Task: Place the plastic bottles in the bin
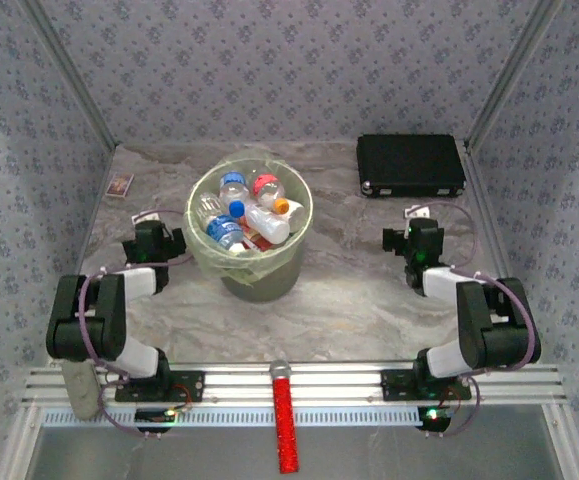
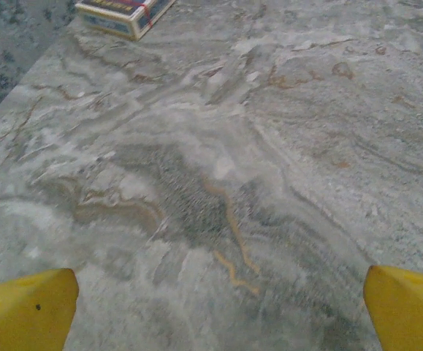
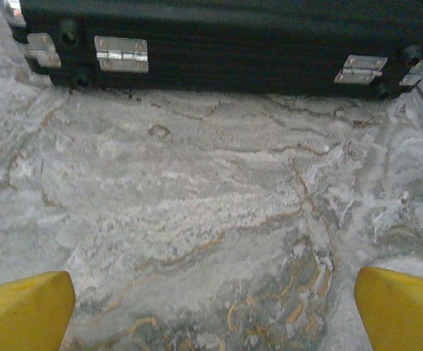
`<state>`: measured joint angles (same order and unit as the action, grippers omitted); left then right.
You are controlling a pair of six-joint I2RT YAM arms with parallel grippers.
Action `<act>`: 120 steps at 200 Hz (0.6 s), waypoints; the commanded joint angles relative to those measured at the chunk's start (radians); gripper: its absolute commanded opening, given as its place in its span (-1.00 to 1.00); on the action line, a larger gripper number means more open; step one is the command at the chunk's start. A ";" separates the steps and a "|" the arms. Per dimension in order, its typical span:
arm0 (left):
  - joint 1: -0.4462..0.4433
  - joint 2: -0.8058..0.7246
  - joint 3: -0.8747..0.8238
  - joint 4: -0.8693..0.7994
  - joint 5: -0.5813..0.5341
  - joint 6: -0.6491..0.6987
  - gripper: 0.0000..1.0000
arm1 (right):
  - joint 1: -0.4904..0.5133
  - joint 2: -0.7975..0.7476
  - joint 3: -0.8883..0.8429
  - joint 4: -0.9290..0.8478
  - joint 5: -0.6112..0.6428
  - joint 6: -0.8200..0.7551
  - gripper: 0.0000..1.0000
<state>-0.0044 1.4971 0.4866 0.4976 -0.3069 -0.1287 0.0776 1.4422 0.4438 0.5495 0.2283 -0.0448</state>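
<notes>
Left end effector [image 2: 215, 313]: its yellow fingertips [image 2: 25, 311] are standing spread wide and pinching nothing. It is hovering low over bare bench just left of the bin.
Right end effector [image 3: 211, 311]: it is likewise spread wide and gripping nothing, facing the long side of the case from near by.
Why so held: both arms are sitting folded back and apart from the bin, which reads as a rest pose, not a reach.
Grey marbled stone-look bench [image 1: 349, 300]: it is carrying the bin, the case and the small box.
Round pale-green translucent bin with a thin bag liner [image 1: 259, 282]: it is standing upright between the two arms, nearer the left one.
Small plastic bottles [image 1: 249, 215]: every one I can make out is lying heaped inside the bin, with blue, red and orange caps showing. The task is looking finished.
Flat black rectangular case with metal hinges [image 3: 233, 36]: it is lying shut at the far right of the bench.
Small flat pale-sided box with a red band: it is lying at the far left edge.
Long red stick with a grey tip [image 1: 287, 420]: it is lying across the near rail.
Writing: the bottle labels and the small box's blue, red and yellow print are coming out too small and blurred to read.
</notes>
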 commanded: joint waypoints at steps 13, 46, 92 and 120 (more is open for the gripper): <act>-0.006 -0.002 -0.042 0.224 0.077 0.059 1.00 | -0.021 0.016 -0.109 0.319 -0.035 -0.036 1.00; -0.006 0.051 -0.099 0.396 0.104 0.079 1.00 | -0.052 0.073 -0.100 0.343 -0.085 -0.017 0.99; -0.004 0.042 -0.089 0.354 0.109 0.076 1.00 | -0.097 0.076 -0.053 0.249 -0.123 0.029 1.00; -0.007 0.037 -0.089 0.346 0.108 0.078 1.00 | -0.097 0.077 -0.053 0.251 -0.127 0.029 1.00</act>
<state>-0.0074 1.5398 0.3973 0.7990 -0.2157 -0.0669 -0.0177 1.5158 0.3729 0.8074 0.1234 -0.0345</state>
